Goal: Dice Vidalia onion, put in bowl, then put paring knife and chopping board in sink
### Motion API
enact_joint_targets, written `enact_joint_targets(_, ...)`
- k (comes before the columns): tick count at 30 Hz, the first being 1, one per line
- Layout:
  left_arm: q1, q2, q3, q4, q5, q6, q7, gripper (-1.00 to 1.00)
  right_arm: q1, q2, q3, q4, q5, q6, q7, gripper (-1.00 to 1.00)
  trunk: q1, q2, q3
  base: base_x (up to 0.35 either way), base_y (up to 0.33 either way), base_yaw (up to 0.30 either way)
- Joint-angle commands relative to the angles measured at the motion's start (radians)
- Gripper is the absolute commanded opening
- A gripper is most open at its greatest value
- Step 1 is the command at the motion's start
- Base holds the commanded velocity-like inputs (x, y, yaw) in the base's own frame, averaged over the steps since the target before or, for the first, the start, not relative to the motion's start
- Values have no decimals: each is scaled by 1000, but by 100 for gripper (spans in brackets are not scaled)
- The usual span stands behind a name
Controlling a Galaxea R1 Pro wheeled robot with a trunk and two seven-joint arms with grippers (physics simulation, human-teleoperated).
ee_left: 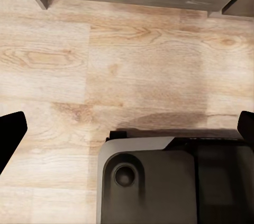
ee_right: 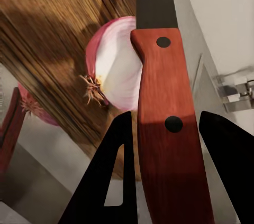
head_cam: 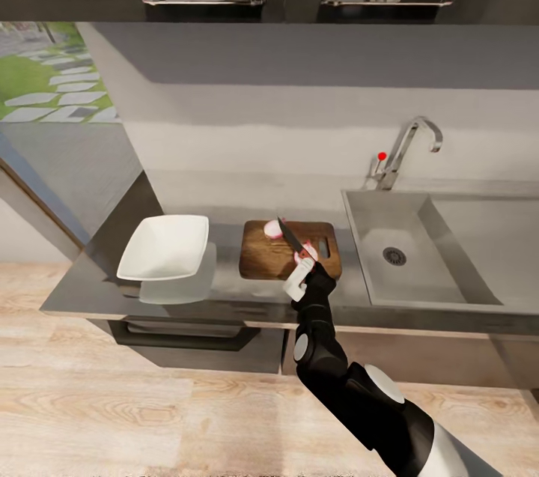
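Pale pink-white with a darker pink skin, the cut Vidalia onion lies as halves on the dark brown wooden chopping board, its dry root tuft showing in the right wrist view; in the head view one piece sits at the board's far edge and another lies near the right pincer. The board, rectangular with rounded corners and an oblong handle slot toward its right end, rests flat on the long grey table, between the bowl and the sink. The right pincer is clamped on the reddish-brown riveted handle of the slim paring knife, whose dark pointed blade slants away over the board toward the far onion piece; in the right wrist view the handle runs between the two black fingers, with the blade just beside the onion half. Left of the board stands the shallow white square bowl, with nothing visible inside it. To the right, the rectangular stainless-steel sink holds only its round dark drain, with the angular chrome tap and its red-tipped lever at the far rim. The left pincer's dark fingertips stand wide apart above the pale wooden floor.
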Motion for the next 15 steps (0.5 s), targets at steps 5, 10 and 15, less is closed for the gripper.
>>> enact_joint_targets(5,0,0,2,0,8,-1,-7,100,-2,-1,3,-2,-4,5,-9,-100,1,-2,-6,0,0,0)
enact_joint_targets(10,0,0,2,1,8,-1,-7,100,-2,-1,4,-2,-4,6,-9,-100,1,-2,-6,0,0,0)
enact_joint_targets(15,0,0,2,1,8,-1,-7,100,-2,-1,3,-2,-4,7,-9,-100,1,-2,-6,0,0,0)
